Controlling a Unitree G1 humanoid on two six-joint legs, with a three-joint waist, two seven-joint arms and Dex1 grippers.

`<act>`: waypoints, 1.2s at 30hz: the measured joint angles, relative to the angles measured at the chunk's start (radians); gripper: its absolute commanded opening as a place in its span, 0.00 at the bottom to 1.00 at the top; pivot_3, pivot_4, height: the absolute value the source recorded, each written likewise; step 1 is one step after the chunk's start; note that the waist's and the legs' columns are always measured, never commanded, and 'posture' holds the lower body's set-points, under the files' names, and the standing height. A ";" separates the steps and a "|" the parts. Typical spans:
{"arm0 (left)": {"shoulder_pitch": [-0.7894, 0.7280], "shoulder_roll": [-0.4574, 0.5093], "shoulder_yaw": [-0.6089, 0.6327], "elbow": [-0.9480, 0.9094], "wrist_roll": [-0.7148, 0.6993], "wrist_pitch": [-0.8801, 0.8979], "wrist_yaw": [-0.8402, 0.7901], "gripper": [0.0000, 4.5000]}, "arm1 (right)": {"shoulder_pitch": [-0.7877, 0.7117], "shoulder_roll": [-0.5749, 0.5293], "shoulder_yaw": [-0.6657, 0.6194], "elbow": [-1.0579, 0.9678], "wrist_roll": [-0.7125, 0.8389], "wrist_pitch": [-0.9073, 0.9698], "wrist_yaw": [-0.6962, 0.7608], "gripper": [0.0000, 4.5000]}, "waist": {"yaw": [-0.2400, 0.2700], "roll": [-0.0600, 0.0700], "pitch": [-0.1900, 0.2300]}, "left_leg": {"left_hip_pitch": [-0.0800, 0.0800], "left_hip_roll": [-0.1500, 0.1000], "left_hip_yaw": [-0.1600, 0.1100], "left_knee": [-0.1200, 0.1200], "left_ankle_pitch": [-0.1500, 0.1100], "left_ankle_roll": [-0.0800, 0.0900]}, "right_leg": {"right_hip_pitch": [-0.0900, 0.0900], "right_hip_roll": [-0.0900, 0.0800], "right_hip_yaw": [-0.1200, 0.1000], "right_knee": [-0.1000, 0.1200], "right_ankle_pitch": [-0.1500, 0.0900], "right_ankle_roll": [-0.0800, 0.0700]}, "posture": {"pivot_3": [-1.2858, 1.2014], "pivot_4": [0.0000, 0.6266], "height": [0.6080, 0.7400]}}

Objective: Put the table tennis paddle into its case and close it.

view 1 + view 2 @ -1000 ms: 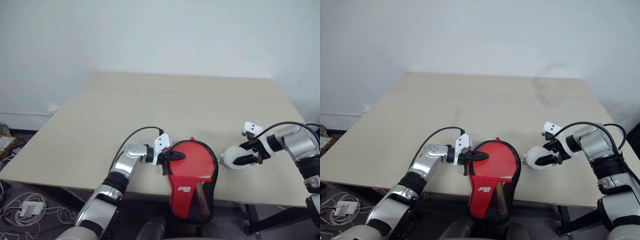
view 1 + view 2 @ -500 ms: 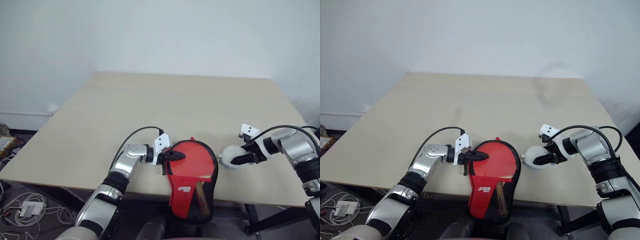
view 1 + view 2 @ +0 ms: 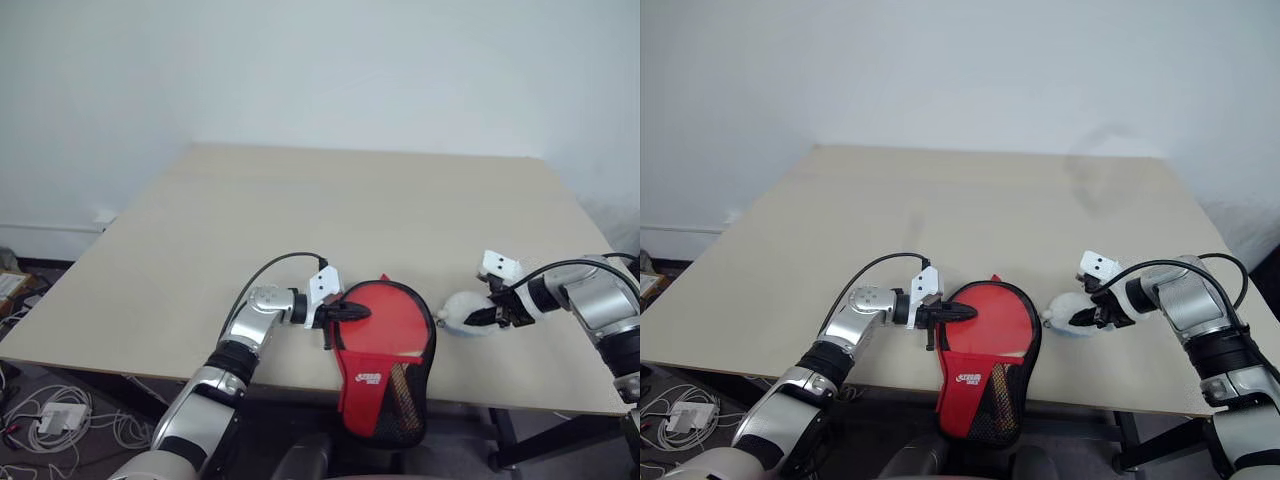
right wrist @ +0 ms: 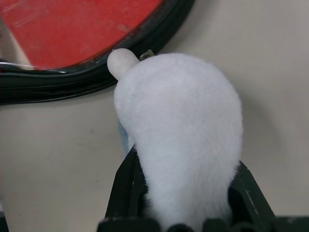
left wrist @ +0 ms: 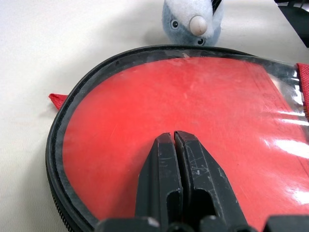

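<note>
Reading the case (image 3: pixel 383 360), we cannot decipher its white logo; its handle end overhangs the bench (image 3: pixel 330 220) edge. Our left claw (image 5: pixel 175 137) is closed on nothing. Our right claw (image 4: pixel 181 195) squeezes a white plush toy (image 4: pixel 181 140).

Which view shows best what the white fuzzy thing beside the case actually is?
The left wrist view: the plush toy faces the camera there, with two eyes and a beak. The right wrist view has its white furry back between the right gripper fingers. The eye views show a pale lump beside the case.

Beige rectangular table (image 3: pixel 980 200) seen against white wall. Red-and-black fabric paddle-shaped case (image 3: pixel 985 360) laid over near table edge (lower part overhanging). Left gripper (image 3: pixel 952 314) pressed shut over case's red face. White fluffy plush toy (image 3: pixel 1068 312) clasped by right gripper (image 3: pixel 1090 313), just beside case.
</note>
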State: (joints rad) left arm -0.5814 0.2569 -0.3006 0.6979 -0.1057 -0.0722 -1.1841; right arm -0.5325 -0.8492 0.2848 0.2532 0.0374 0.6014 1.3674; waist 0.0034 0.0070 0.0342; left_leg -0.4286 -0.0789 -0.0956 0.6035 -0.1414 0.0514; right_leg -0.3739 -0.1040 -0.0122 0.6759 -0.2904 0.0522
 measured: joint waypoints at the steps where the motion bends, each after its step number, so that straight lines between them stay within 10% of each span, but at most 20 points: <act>1: -0.003 -0.001 0.000 0.003 0.002 0.000 -0.003 0.00 | 0.002 0.000 0.000 -0.006 0.001 0.000 -0.002 0.20 | 0.000 0.000 0.000 | 0.000 0.000 0.000 0.000 0.000 0.000 | 0.000 0.000 0.000 0.000 0.000 0.000 | 0.52 0.00 0.75; 19: -0.016 0.006 0.012 -0.186 -0.031 0.258 -0.083 0.00 | 0.024 0.000 -0.006 -0.033 0.021 0.011 -0.040 0.20 | -0.001 -0.003 0.004 | -0.002 0.000 0.000 0.001 -0.001 0.001 | -0.001 0.000 0.000 -0.001 0.000 0.000 | 0.52 0.00 0.75; 36: -0.096 -0.137 -0.011 0.064 0.047 0.103 0.021 0.00 | 0.057 0.006 -0.028 -0.077 0.042 0.050 -0.083 0.20 | -0.003 -0.008 0.006 | -0.001 0.001 0.000 0.002 -0.001 0.001 | 0.000 0.001 -0.001 -0.001 0.000 0.001 | 0.52 0.00 0.75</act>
State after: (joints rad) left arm -0.6774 0.1199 -0.3111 0.7614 -0.0582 0.0313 -1.1634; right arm -0.4753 -0.8429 0.2566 0.1765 0.0791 0.6513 1.2844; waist 0.0003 -0.0008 0.0401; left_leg -0.4300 -0.0778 -0.0957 0.6055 -0.1423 0.0522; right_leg -0.3737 -0.1034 -0.0128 0.6750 -0.2904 0.0529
